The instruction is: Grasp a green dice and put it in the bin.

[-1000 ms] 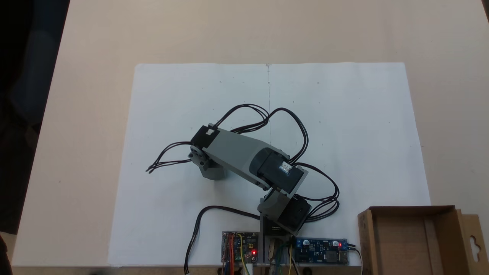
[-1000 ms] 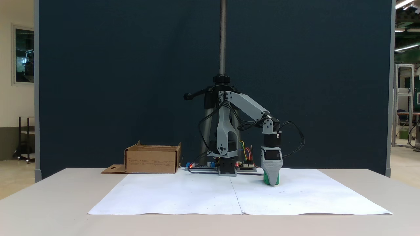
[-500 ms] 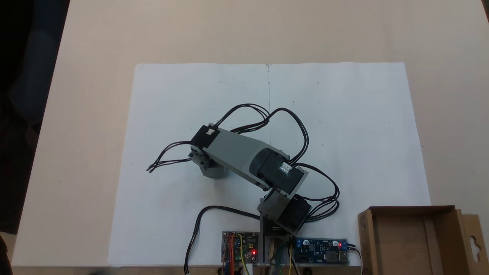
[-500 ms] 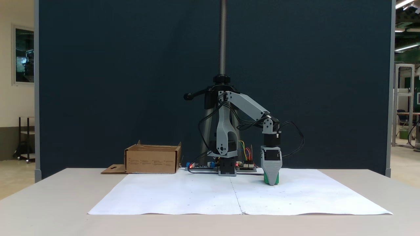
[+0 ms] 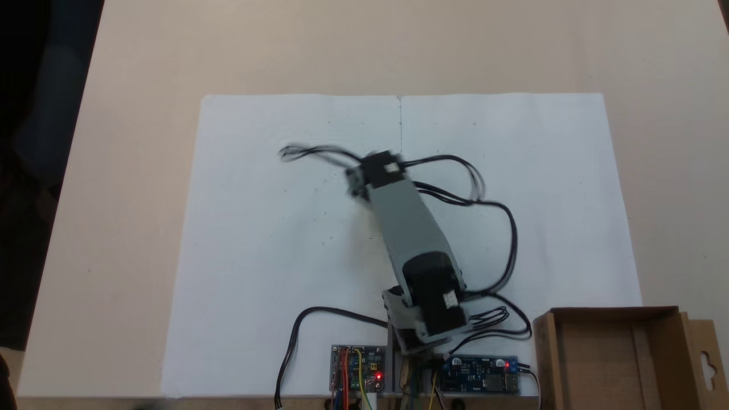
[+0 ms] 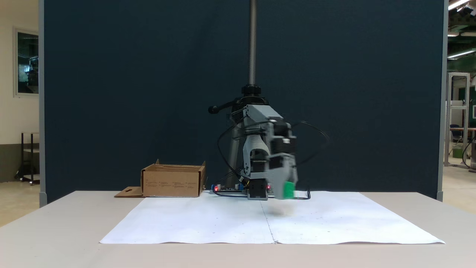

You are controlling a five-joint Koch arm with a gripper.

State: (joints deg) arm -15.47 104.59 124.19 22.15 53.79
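The green dice (image 6: 288,189) hangs a little above the white paper, blurred by motion, and my gripper (image 6: 283,194) is shut on it. Both are near the paper's centre line in this front fixed view. In the top-down fixed view the arm's wrist (image 5: 377,171) covers the gripper and the dice. The bin (image 6: 173,182), a shallow brown cardboard box, stands at the left beside the arm's base. From above, the bin (image 5: 544,356) sits at the bottom right corner, and nothing lies inside it.
White paper (image 5: 273,256) covers the middle of the beige table. Two circuit boards (image 5: 357,367) with red lights flank the arm's base at the near edge. Black cables (image 5: 501,228) loop out from the arm. A tripod pole (image 6: 253,44) rises behind the base.
The gripper lifted the dice off the paper and the arm swung toward the paper's centre line, leftward in the front view. The bin has not moved.
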